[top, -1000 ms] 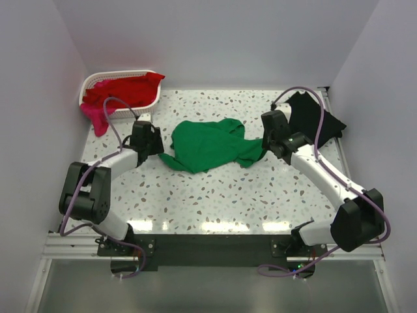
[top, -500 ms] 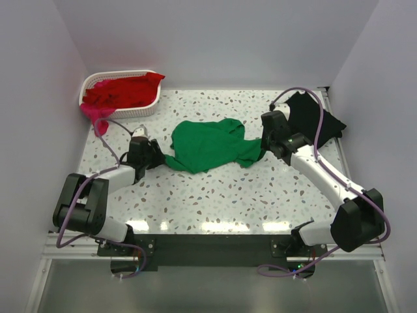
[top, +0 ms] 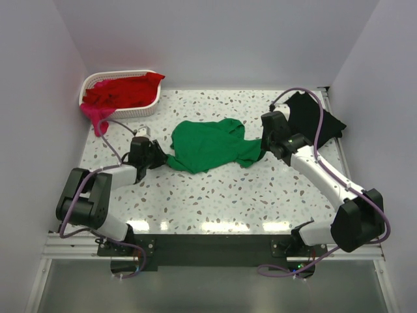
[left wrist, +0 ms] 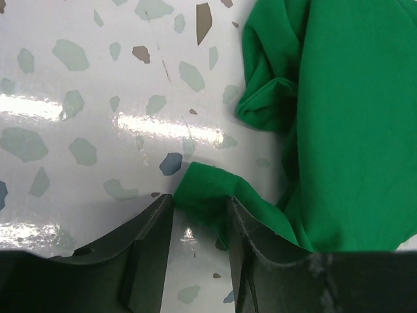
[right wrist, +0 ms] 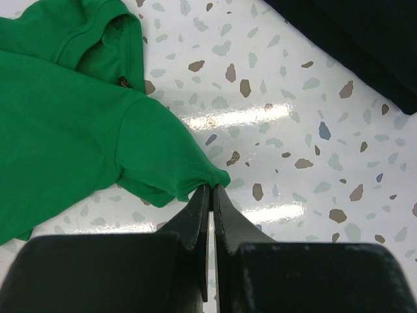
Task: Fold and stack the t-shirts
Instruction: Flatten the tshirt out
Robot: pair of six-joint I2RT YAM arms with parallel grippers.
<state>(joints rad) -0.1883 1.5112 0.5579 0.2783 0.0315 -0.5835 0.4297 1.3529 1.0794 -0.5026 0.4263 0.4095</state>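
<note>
A bright green t-shirt (top: 208, 147) lies crumpled in the middle of the table. My left gripper (top: 158, 156) is at the shirt's left corner. In the left wrist view the gripper (left wrist: 201, 202) is open, with the corner of the green shirt (left wrist: 345, 117) lying between its fingertips. My right gripper (top: 262, 149) is at the shirt's right edge. In the right wrist view it (right wrist: 212, 189) is shut on a sleeve hem of the green shirt (right wrist: 65, 111). A black t-shirt (top: 316, 117) lies at the far right and also shows in the right wrist view (right wrist: 352, 32).
A white lattice basket (top: 120, 74) stands at the far left corner with a red t-shirt (top: 124, 91) in it. A magenta-pink t-shirt (top: 98, 117) hangs over its near edge onto the speckled table. Walls close in on three sides.
My left gripper has moved nearer to me and down to the green shirt's left corner. The right gripper has stayed pinched on the sleeve.
</note>
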